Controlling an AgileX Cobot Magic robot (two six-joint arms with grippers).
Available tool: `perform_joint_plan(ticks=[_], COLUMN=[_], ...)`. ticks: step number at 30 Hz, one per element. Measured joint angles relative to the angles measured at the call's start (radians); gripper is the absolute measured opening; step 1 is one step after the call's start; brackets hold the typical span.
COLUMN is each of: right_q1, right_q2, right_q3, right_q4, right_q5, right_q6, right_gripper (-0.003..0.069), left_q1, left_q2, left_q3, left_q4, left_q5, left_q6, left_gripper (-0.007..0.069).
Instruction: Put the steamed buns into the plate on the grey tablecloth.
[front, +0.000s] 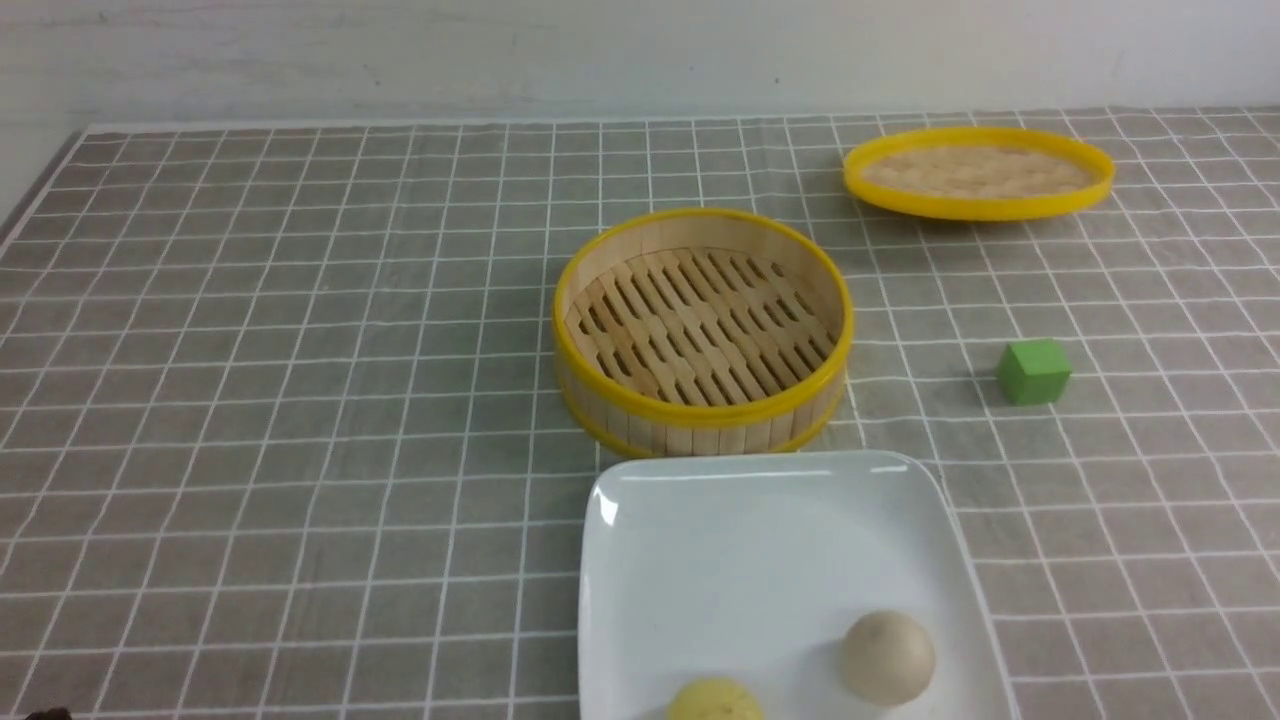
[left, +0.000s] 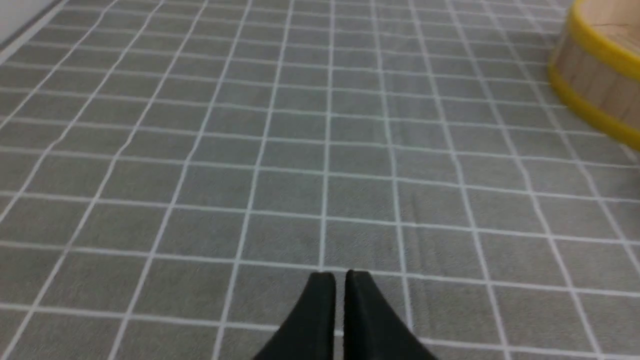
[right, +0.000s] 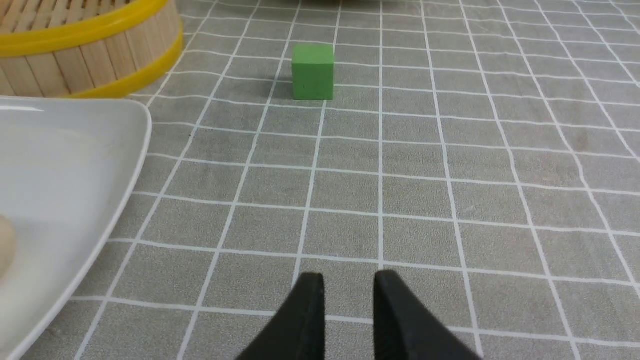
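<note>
The white square plate (front: 740, 560) lies on the grey tablecloth (front: 300, 400) at the near middle. The beige steamed bun (front: 887, 657) and the pale yellow steamed bun (front: 714, 702) both rest in the plate near its front edge. In the right wrist view the plate's corner (right: 65, 165) and a sliver of the beige bun (right: 5, 245) show. My right gripper (right: 348, 280) is empty over bare cloth beside the plate, its jaws a small gap apart. My left gripper (left: 340, 280) is shut and empty over bare cloth. Neither gripper shows in the front view.
An empty bamboo steamer basket (front: 700, 405) stands just behind the plate; it also shows in the left wrist view (left: 600, 65) and the right wrist view (right: 90, 50). Its lid (front: 978, 172) lies at the back right. A green cube (front: 1033, 371) sits right of the basket, ahead of my right gripper (right: 313, 72).
</note>
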Motion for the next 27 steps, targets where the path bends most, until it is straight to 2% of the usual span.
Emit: perform_joint_plan(ticks=[3, 11, 27], right_q1=[0.0, 0.0, 0.0], right_q2=[0.0, 0.0, 0.0], right_q3=[0.0, 0.0, 0.0], right_q4=[0.0, 0.0, 0.0], right_q5=[-0.001, -0.001, -0.001], right_q6=[0.0, 0.0, 0.0], right_gripper=[0.018, 0.0194, 0.0211], left_q1=[0.004, -0.061, -0.064], left_q2=[0.0, 0.0, 0.0], left_q3=[0.002, 0.003, 0.003], left_q4=[0.001, 0.004, 0.013], left_q5=[-0.007, -0.012, -0.013], left_q6=[0.0, 0.0, 0.0], left_gripper=[0.0055, 0.0064, 0.0085])
